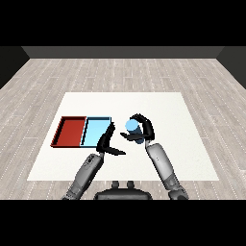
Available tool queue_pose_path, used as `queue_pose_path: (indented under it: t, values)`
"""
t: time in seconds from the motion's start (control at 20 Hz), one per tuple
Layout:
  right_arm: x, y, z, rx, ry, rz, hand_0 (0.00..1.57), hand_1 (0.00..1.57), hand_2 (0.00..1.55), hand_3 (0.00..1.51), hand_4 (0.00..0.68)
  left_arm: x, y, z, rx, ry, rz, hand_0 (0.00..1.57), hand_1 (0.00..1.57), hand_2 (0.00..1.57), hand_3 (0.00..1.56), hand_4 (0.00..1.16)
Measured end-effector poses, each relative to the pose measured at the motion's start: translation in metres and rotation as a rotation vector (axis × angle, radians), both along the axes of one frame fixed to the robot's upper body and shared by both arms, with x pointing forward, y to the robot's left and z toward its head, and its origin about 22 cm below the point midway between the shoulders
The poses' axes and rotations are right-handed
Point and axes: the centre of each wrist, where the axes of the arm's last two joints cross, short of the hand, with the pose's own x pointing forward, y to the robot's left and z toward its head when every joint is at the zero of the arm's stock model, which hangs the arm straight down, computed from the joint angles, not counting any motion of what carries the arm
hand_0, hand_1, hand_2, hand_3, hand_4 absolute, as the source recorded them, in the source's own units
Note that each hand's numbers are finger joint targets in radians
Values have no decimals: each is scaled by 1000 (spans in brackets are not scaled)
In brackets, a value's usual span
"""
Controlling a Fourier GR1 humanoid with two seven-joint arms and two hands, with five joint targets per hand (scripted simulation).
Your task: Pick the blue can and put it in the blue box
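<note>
I am holding the blue can [131, 126] with the right robot hand [144, 129] curling around it, so I can carry it to the blue box [95, 131]; the left robot hand [107, 142] is resting spread beside it.

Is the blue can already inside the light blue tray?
No, still out. The blue can sits in the curled right hand, to the right of the light blue tray, which shows only bare floor.

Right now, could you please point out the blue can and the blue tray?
blue can [131, 126]: head view, on its top face.
blue tray [94, 130]: head view, on its bare floor.
</note>
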Motion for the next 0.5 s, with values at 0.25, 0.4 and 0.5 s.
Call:
queue_pose_path:
  t: [0.25,0.4,0.5]
  values:
    - [-8,10,-6,5,-4,15,1488,1488,1464,1396,616,3,-10,-5,-10,23,-6,0,0,0,0,0]
    - [-12,14,-2,17,-6,28,1479,1479,1459,1393,605,3,-13,-4,-14,39,-6,0,0,0,0,0]
    - [-8,19,-4,14,-8,39,1478,1478,1458,1392,610,1,-13,-7,-25,52,-8,0,0,0,0,0]
